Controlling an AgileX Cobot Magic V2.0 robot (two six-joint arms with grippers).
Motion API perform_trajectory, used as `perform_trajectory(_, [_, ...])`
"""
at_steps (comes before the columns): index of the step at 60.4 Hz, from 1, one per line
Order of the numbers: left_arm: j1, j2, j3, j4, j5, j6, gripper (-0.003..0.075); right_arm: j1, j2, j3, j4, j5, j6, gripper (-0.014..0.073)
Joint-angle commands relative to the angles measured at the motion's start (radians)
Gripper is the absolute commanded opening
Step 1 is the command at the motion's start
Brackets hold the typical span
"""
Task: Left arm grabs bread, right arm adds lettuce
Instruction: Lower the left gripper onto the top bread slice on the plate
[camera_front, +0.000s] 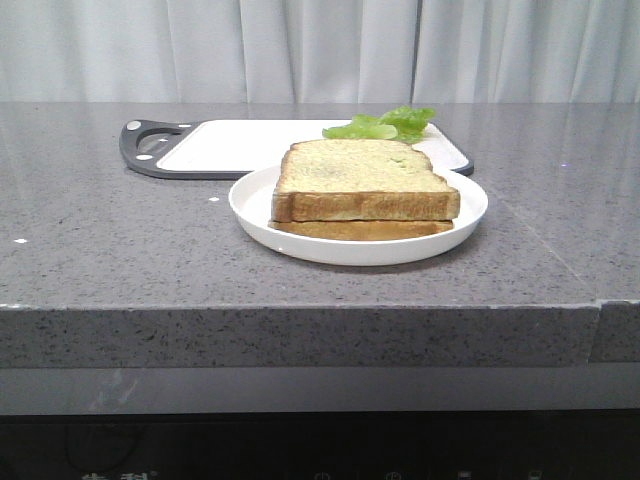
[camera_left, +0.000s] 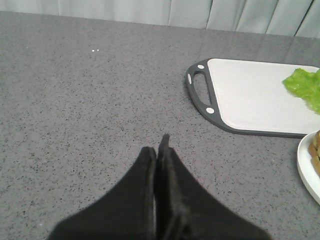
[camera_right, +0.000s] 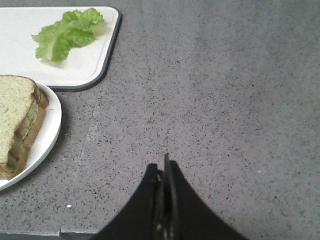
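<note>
Tool (camera_left: 161, 150) well apart from bread (camera_front: 362, 180)

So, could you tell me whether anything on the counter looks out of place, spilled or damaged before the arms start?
Nothing stands out. The bread sits squarely on a thinner slice on the white plate, the lettuce lies on the cutting board, and both the left gripper and right gripper are shut over bare counter.

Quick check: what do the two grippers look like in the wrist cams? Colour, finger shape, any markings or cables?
Both are matte black. The left gripper has two broad, wedge-shaped fingers tapering to a point. The right gripper has similar tapered black fingers, narrower at the tip. No markings, labels or cables show in either wrist view; the arms are out of the front view.
</note>
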Motion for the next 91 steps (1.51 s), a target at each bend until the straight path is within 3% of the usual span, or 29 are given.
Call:
perform_trajectory(1, [0.002, 0.032, -0.031, -0.016, -0.062, -0.005, -0.002, -0.006, 0.03, -0.032, 0.001, -0.056, -0.005, -0.0068])
perform_trajectory(6, [0.002, 0.057, -0.031, -0.039, -0.056, -0.005, 0.0004, -0.006, 0.046, -0.032, 0.001, -0.048, -0.006, -0.0061])
perform_trajectory(11, [-0.002, 0.088, -0.031, -0.08, -0.056, 0.026, 0.0144, -0.006, 0.053, -0.032, 0.001, -0.044, -0.006, -0.0008])
perform_trajectory(18, [-0.017, 0.141, -0.033, -0.2, -0.056, 0.093, 0.0384, -0.006, 0.053, -0.032, 0.001, -0.044, -0.007, 0.0184])
perform_trajectory(23, [-0.045, 0.186, -0.04, -0.29, -0.056, 0.135, 0.046, -0.006, 0.053, -0.032, 0.001, -0.044, -0.007, 0.0319])
perform_trajectory(28, [-0.087, 0.246, -0.055, -0.368, -0.054, 0.183, 0.0459, -0.006, 0.053, -0.032, 0.001, -0.044, -0.007, 0.0372])
perform_trajectory(44, [-0.317, 0.482, -0.166, -0.433, -0.06, 0.204, 0.0459, -0.006, 0.053, -0.032, 0.001, -0.045, -0.007, 0.0372])
perform_trajectory(58, [-0.442, 0.702, -0.302, -0.516, -0.034, 0.204, 0.0459, -0.006, 0.053, -0.032, 0.001, -0.045, -0.007, 0.0372])
perform_trajectory(91, [-0.478, 1.062, -0.556, -0.65, 0.084, 0.204, 0.0459, -0.006, 0.053, -0.032, 0.001, -0.045, -0.007, 0.0372])
